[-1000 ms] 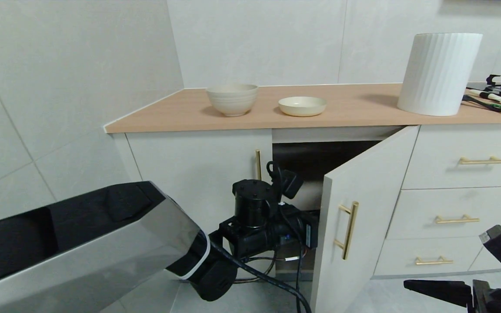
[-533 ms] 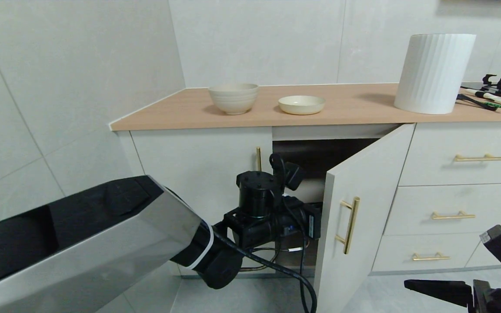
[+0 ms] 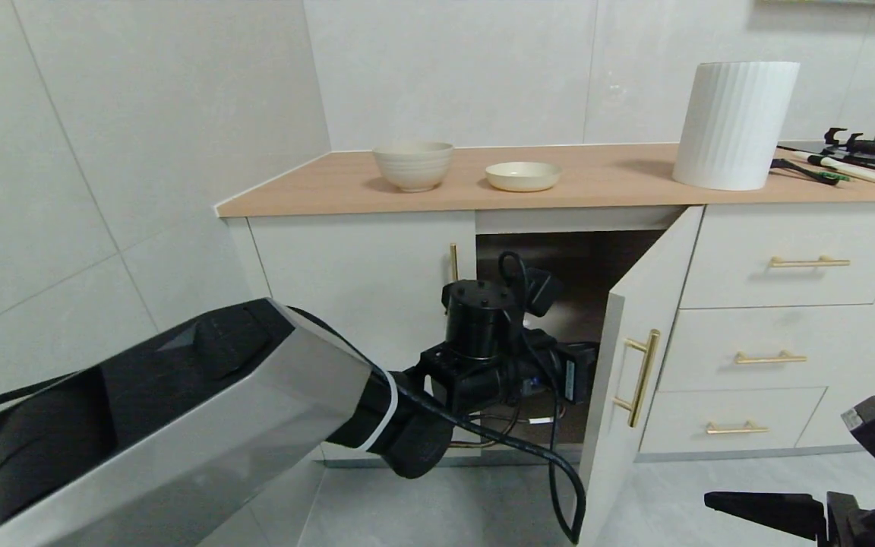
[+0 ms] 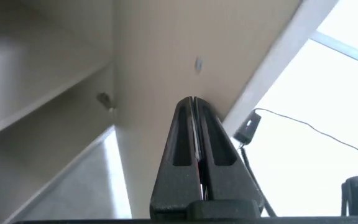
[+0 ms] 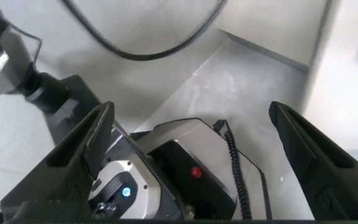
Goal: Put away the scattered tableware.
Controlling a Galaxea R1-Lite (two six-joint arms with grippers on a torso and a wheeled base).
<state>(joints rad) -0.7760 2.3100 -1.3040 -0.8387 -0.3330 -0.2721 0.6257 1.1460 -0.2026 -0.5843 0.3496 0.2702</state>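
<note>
Your door [image 3: 639, 289] stands open but nothing is stowed: the bowl [image 3: 413, 165] and dish [image 3: 522, 175] sit on the counter [image 3: 620, 182], your left gripper [image 4: 193, 102] is by the door's inner face with jaws pressed together, empty, and your right gripper [image 5: 191, 118] hangs low, jaws wide.

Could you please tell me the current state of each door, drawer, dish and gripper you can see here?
right cabinet door: open, swung outward.
left cabinet door: shut.
three drawers: all shut.
bowl: upright on the counter.
small dish: upright, apart from the bowl.
left gripper: shut, empty.
right gripper: open, empty.
</note>
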